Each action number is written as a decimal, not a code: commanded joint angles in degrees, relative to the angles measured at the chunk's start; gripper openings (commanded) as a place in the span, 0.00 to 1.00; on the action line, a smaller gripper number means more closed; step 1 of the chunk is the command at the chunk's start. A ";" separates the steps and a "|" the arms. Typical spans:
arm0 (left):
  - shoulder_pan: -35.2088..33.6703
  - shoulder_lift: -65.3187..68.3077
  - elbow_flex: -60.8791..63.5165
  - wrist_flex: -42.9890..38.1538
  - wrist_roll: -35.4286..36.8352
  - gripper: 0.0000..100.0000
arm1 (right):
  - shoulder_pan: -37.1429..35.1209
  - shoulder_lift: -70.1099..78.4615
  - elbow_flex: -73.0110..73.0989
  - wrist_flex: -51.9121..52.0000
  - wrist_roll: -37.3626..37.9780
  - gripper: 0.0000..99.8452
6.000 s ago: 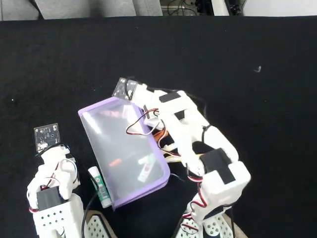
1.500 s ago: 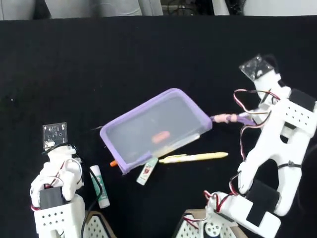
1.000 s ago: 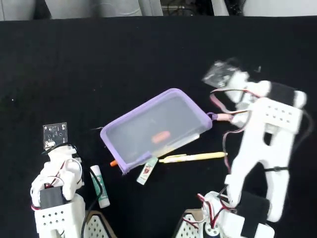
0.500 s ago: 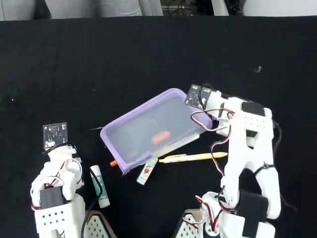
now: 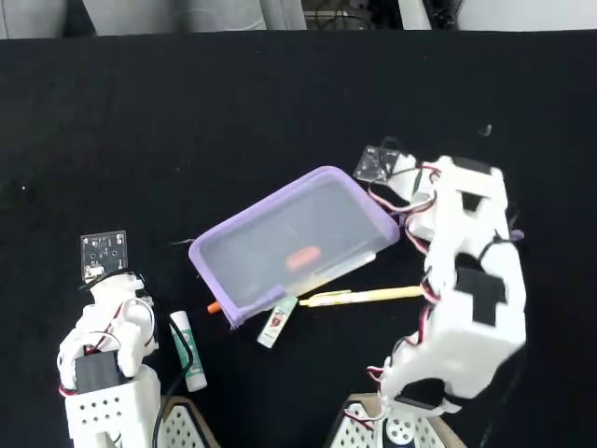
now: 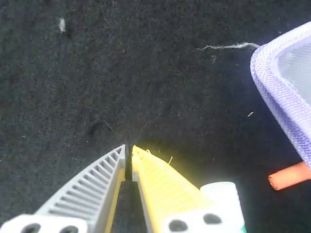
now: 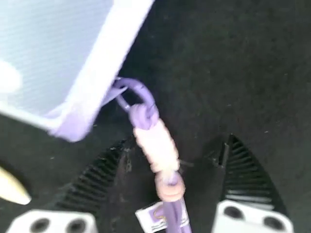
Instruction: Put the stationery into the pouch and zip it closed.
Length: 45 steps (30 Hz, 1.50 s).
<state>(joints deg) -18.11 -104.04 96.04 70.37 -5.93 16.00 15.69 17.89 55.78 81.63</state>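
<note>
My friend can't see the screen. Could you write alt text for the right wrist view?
The right gripper, jaws open, has the purple and pink zipper pull lying between its fingers. The pull is tied to a corner of the lavender pouch on a black table. A pale yellow pen tip shows nearby.

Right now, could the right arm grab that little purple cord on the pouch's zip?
Probably yes. The right gripper is open, and the cord lies between its two sides with nothing over it or in front of it. The pouch sits just beyond, off to one side of the opening.
</note>
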 commanded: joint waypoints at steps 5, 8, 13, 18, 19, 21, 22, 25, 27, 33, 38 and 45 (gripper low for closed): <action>0.22 -0.18 1.36 0.26 0.18 0.03 | 1.05 8.22 -13.58 4.57 0.62 0.20; 0.22 -0.18 1.36 0.26 0.18 0.03 | 1.14 8.75 -14.81 4.48 0.53 0.08; 0.22 -0.18 1.36 0.26 0.18 0.03 | 1.14 6.90 -16.04 4.48 -2.90 0.02; 0.22 -0.18 1.36 0.26 0.18 0.03 | 0.97 1.80 -17.89 4.48 -6.15 0.01; 0.22 -0.18 1.36 0.26 0.18 0.03 | 0.88 0.57 -18.33 4.48 -7.30 0.01; 0.22 -0.18 1.36 0.26 0.18 0.03 | 0.70 -2.24 -19.12 4.48 -9.76 0.01; 0.22 -0.18 1.36 0.26 0.18 0.03 | 0.70 -3.74 -19.56 4.66 -10.81 0.01; 0.22 -0.18 1.36 0.26 0.18 0.03 | -0.18 -8.13 -21.93 7.30 -11.60 0.01; 0.22 -0.18 1.36 0.26 0.18 0.03 | -0.79 -10.42 -24.22 9.49 -11.69 0.01; 0.22 -0.18 1.36 0.26 0.18 0.03 | -2.55 -14.73 -34.33 16.70 -14.51 0.01; 0.31 -0.18 1.36 0.26 0.18 0.03 | -5.80 -15.16 -46.90 24.18 -18.11 0.01; 0.31 -0.18 1.36 0.26 0.18 0.03 | -11.08 -15.16 -61.05 31.21 -18.11 0.01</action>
<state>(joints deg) -18.11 -104.04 96.04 70.37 -5.93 8.00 4.26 -34.33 85.14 64.40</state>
